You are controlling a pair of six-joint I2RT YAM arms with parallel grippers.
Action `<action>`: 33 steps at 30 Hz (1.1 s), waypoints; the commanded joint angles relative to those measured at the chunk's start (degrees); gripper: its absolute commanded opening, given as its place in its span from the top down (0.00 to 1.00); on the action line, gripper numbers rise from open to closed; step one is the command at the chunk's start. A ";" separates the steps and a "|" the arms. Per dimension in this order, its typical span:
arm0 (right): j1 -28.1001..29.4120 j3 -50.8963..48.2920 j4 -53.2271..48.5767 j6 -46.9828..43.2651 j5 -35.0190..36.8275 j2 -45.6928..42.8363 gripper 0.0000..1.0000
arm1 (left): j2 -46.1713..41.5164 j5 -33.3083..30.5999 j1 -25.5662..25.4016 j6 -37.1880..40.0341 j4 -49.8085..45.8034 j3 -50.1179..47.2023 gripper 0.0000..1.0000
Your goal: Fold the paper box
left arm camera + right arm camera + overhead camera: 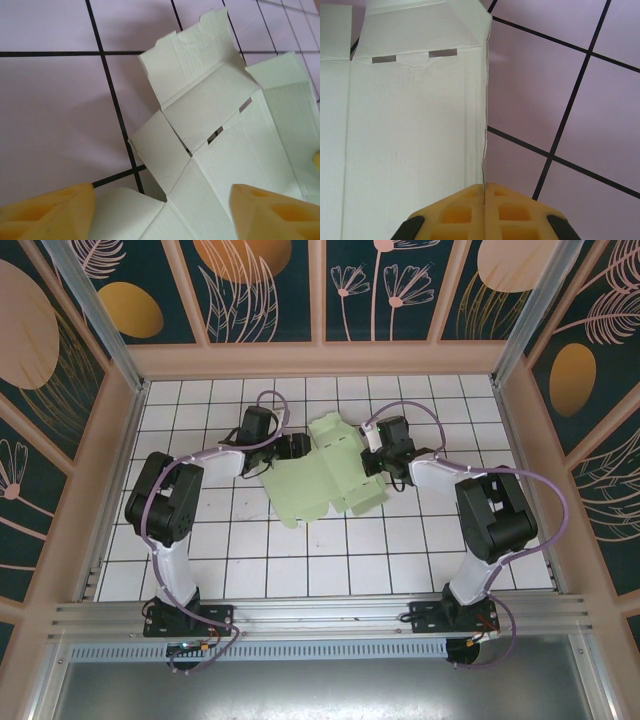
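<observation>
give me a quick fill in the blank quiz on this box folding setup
1. The paper box lies unfolded, a sheet of pale ___ card.
2. The left gripper, over the box, has its jaws ___.
3. The right gripper is ___ on one edge of the box.
4. The table has white tiles divided by ___ lines.

Missing words: green; open; shut; black

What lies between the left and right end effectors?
The pale mint-green card paper box, an unfolded die-cut sheet, fills the gap between the left end effector and right end effector; this shows in the top external view.
</observation>
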 commanded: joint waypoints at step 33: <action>-0.26 -2.38 3.72 1.78 -6.21 -3.34 1.00 | 10.69 8.44 0.86 -6.75 2.43 4.96 0.38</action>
